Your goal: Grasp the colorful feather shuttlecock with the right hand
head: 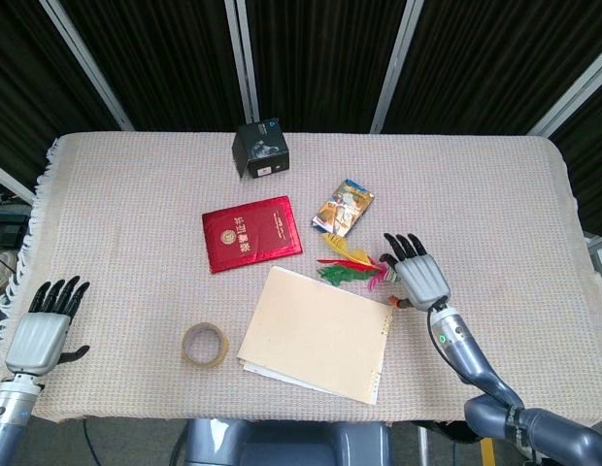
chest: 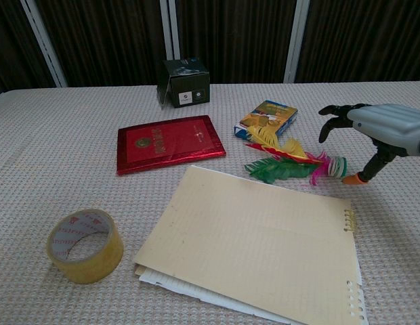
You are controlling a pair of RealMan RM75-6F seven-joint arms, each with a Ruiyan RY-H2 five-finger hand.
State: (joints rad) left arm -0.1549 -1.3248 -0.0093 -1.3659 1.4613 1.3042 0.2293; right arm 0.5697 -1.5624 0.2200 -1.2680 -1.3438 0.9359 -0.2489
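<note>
Feather shuttlecock (chest: 298,166) lies flat, long axis left–right, base pointing right toward the right hand (chest: 379,132), spread and holding nothing.

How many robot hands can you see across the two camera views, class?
2. The left hand rests at the table's near left corner, seen only in the head view. The right hand hovers beside the shuttlecock, seen in both views.
</note>
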